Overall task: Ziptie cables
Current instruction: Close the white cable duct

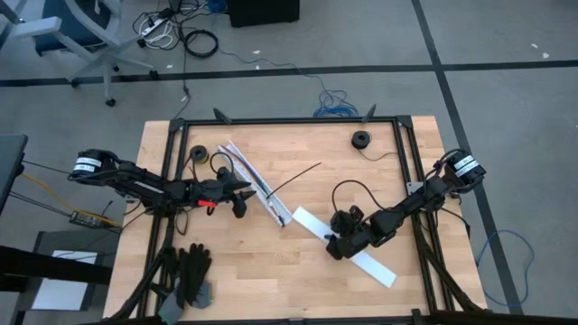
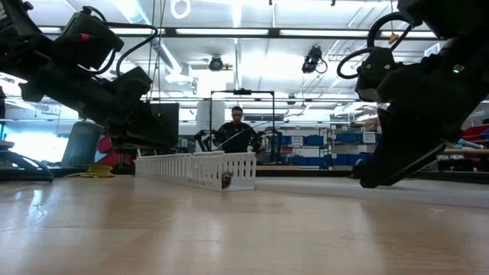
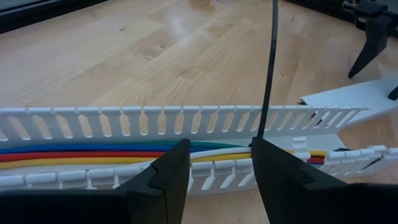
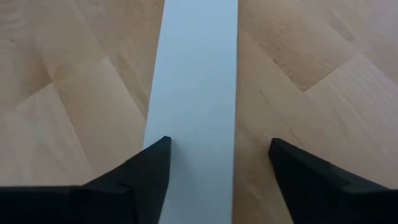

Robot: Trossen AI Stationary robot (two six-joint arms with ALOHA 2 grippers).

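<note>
The cables (image 3: 93, 155) lie inside the white slotted channel (image 1: 260, 185), which sits slantwise on the wooden table (image 1: 298, 289), a little left of the middle. In the left wrist view they run side by side along the channel: blue, red, yellow, and a white one near the fingers. A thin black zip tie (image 1: 295, 179) rises from the channel and points toward the table's middle.

Between the channel and the right arm the wood is bare, and the far middle of the table is also free. A small black roll (image 1: 361, 139) stands near the far edge, and another one (image 1: 198, 154) near the far left corner. Black gloves (image 1: 188, 267) lie at the near left edge.

The left gripper (image 3: 214, 168) reaches low from the left side, right at the channel. Its fingers stand partly apart, and in the left wrist view the zip tie meets the channel just at the right finger's tip; whether they press it, I cannot tell.

The right gripper (image 4: 217, 165) hangs low over a flat white strip (image 4: 196, 81), which lies slantwise just right of the channel's near end. Its fingers are spread wider than the strip and hold nothing.
</note>
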